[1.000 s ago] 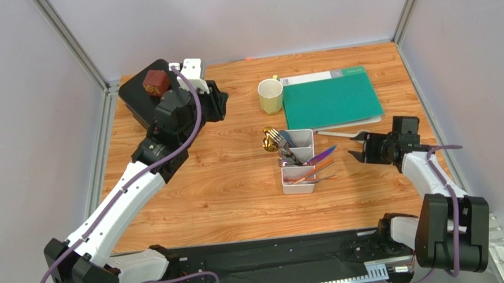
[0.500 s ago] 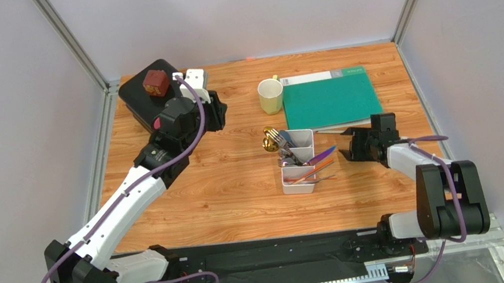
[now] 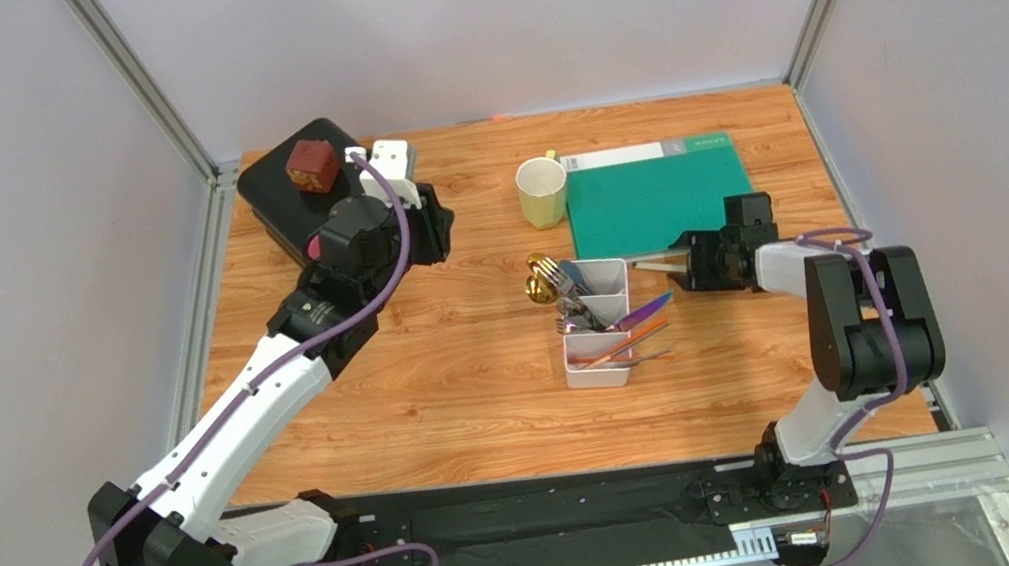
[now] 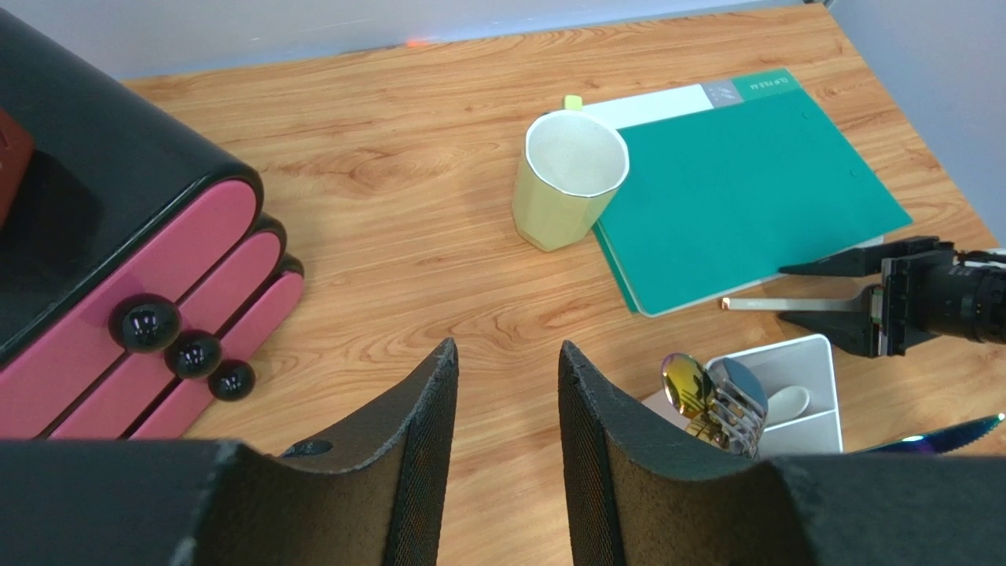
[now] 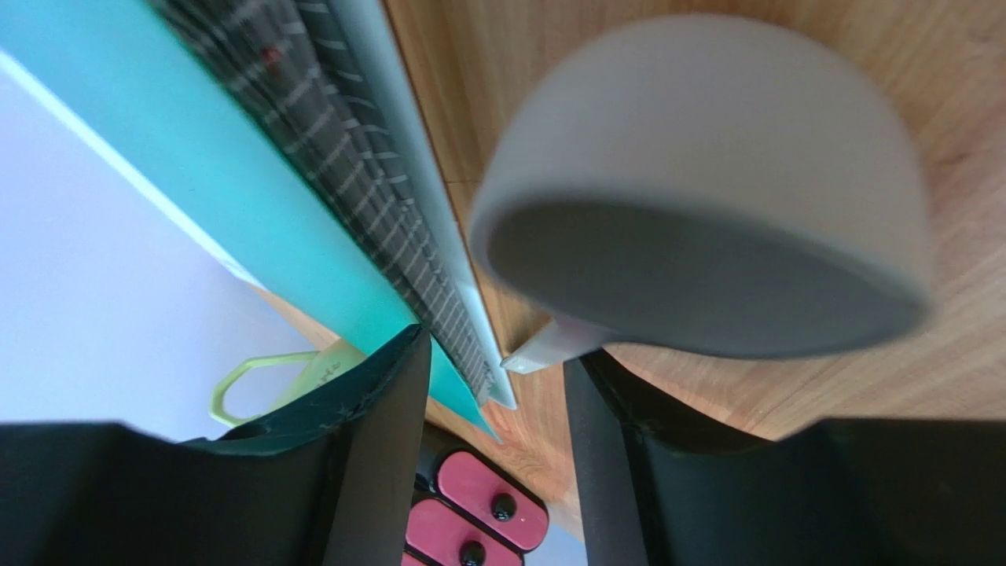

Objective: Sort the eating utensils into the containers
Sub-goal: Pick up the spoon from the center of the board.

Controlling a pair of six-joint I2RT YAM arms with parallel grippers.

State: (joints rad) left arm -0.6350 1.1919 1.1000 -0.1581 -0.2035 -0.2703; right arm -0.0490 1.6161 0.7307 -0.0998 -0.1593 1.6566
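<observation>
Top external: right gripper (image 3: pixel 684 261) has swung in astride the white spoon (image 5: pixel 709 153), jaws unclenched; left gripper (image 4: pixel 505 360) gapes empty; pickup next

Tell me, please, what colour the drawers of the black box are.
The drawers are pink; clearest in the left wrist view.

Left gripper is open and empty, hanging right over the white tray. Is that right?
No, the place is wrong. The left gripper is open and empty, but it hangs over the wooden table beside the black box with pink drawers; the white tray lies well off to its right. The left wrist view shows this.
</observation>
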